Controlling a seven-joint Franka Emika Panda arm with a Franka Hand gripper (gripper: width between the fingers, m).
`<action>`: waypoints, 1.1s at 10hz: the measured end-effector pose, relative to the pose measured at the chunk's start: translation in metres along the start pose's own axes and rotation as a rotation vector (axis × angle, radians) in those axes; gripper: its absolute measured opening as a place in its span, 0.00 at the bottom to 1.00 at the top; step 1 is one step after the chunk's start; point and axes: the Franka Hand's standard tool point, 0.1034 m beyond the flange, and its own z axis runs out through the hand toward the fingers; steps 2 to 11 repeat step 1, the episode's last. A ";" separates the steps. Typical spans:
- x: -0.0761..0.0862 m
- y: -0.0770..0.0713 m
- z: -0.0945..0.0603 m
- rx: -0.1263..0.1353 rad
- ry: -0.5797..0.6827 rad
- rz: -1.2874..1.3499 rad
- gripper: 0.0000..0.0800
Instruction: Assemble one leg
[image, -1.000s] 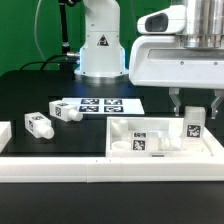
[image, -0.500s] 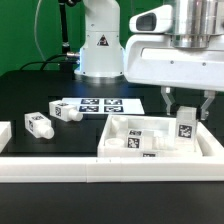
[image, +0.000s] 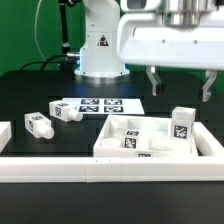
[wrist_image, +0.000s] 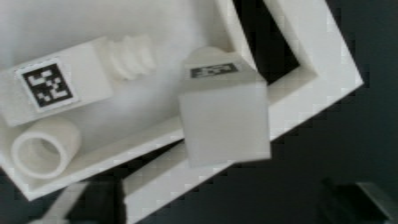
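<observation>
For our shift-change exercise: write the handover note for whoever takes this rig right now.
Pincer: open, empty, raised above the white panel.
One leg stands upright at the panel's corner on the exterior view's right, released. Whether it is fully seated cannot be told.
Two more legs lie loose on the table beside the marker board.
Left: check that the standing leg is secure.

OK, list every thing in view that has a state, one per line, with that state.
tool: open, raised above the panel, holding nothing.
upright leg: standing at the panel's corner, released.
white panel: flat on the table.
two loose legs: lying on their sides, apart from the panel.
marker board: flat, bare.
</observation>
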 end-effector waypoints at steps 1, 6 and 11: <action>0.000 0.000 0.006 -0.003 0.003 -0.002 0.77; 0.000 0.000 0.006 -0.003 0.003 -0.002 0.77; 0.000 0.000 0.006 -0.003 0.003 -0.002 0.77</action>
